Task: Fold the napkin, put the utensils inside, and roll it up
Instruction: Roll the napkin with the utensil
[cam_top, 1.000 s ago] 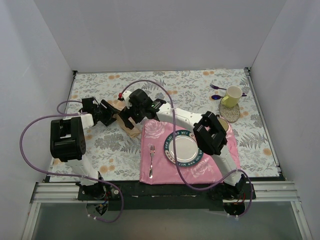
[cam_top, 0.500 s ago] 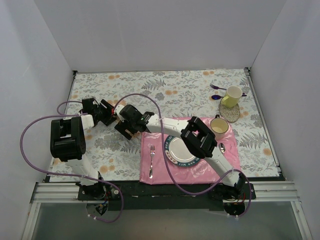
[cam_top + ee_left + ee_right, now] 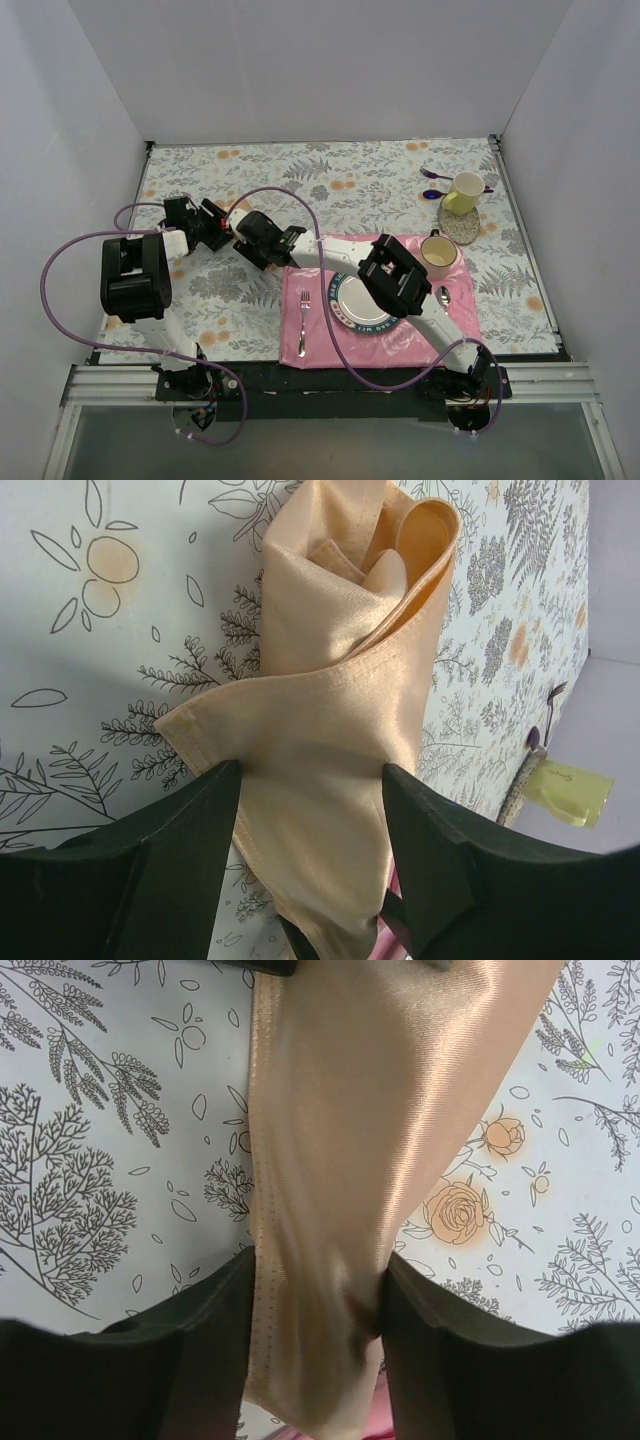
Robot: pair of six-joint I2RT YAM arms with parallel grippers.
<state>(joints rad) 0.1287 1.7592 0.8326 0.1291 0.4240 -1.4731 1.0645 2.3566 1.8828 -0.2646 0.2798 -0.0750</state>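
Left gripper [image 3: 310, 780] and right gripper [image 3: 320, 1265], fingers half-spread, each pinch the rolled peach napkin [image 3: 335, 670], apparently firmly, left of the pink placemat [image 3: 325, 345] on the floral table [image 3: 380, 170].

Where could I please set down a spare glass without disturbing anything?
Bare: the table along the back wall, left of the yellow cup, and the near patch between the left arm and the pink placemat. Crowded: the placemat itself, and mid-left, where the left claw and right claw hold the napkin.
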